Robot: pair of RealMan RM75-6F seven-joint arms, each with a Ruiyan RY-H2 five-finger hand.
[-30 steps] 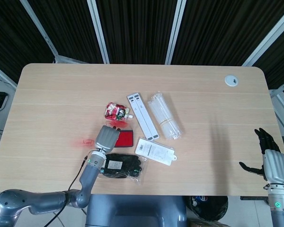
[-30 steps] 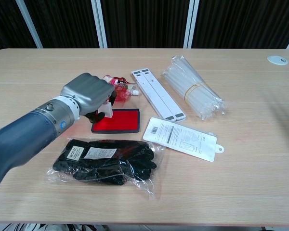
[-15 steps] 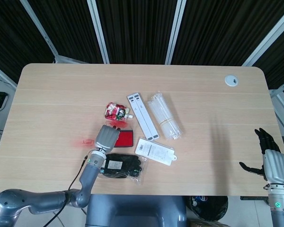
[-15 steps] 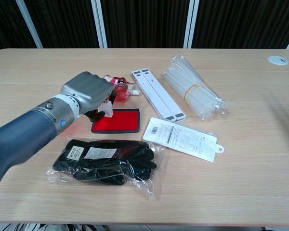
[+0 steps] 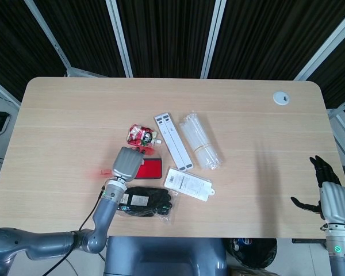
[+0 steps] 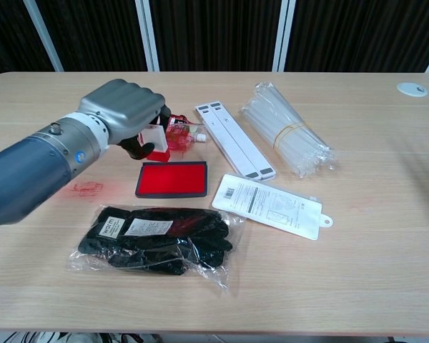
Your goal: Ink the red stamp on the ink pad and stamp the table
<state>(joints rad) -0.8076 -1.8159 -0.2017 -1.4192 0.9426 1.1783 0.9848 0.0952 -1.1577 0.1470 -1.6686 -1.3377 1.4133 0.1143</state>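
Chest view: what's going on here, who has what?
The left hand holds the red stamp lifted above the ink pad, clear of its red surface. A red mark already shows on the table left of the pad. The right hand hangs open at the table's right edge, holding nothing. A bag of black gloves lies in front of the pad, untouched.

Pretty bright, even overhead light, only soft shadows under the left robot hand. Both views are sharp; backdrop beyond the bench stays dark.
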